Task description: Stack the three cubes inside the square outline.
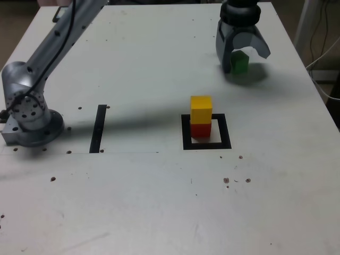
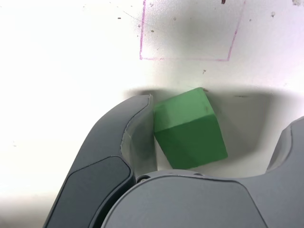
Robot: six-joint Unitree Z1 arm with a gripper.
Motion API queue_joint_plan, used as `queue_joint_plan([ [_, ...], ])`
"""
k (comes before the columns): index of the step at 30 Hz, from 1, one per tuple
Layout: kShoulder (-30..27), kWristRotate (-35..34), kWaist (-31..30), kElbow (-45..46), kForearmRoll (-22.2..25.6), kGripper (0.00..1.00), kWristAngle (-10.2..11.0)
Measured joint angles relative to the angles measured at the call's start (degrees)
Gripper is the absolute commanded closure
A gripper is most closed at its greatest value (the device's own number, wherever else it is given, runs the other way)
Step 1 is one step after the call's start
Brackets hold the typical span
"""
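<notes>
The gripper (image 1: 240, 53) stands spread wide around the green cube (image 2: 190, 130), which sits skewed between its jaws, touching one, well apart from the other.

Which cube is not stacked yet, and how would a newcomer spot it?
Start at the black square outline mid-table, holding the yellow cube on the red cube. Look to the far corner at the exterior view's right, where the gripper hangs. The green cube sits alone between its open jaws.

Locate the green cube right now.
The small green cube sits on the white table at the exterior view's upper right, between the open gripper's jaws.
</notes>
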Motion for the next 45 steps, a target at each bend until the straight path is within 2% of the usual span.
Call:
queue_joint_plan([
  [3, 0.4, -1.3, 0.0, -1.0, 1.0, 0.19, 0.1],
  [5, 0.7, -2.7, 0.0, -1.6, 2.3, 0.27, 0.2],
  [10, 0.9, -5.6, -0.2, -2.6, 4.2, 0.62, 1.6],
  [12, 0.9, -6.8, -0.6, -3.5, 4.8, 0.69, 2.9],
  [15, 0.9, -6.9, -1.5, -4.4, 4.8, 0.71, 3.9],
  [26, 1.6, -6.7, -2.5, -5.5, 4.7, 0.72, 3.8],
  [34, 2.3, -6.7, -2.5, -7.0, 4.6, 0.77, 3.6],
  [40, 2.2, -6.7, -2.5, -7.0, 4.6, 0.88, 3.6],
  [45, 1.7, -6.3, -2.7, -6.8, 5.5, 0.89, 3.7],
])
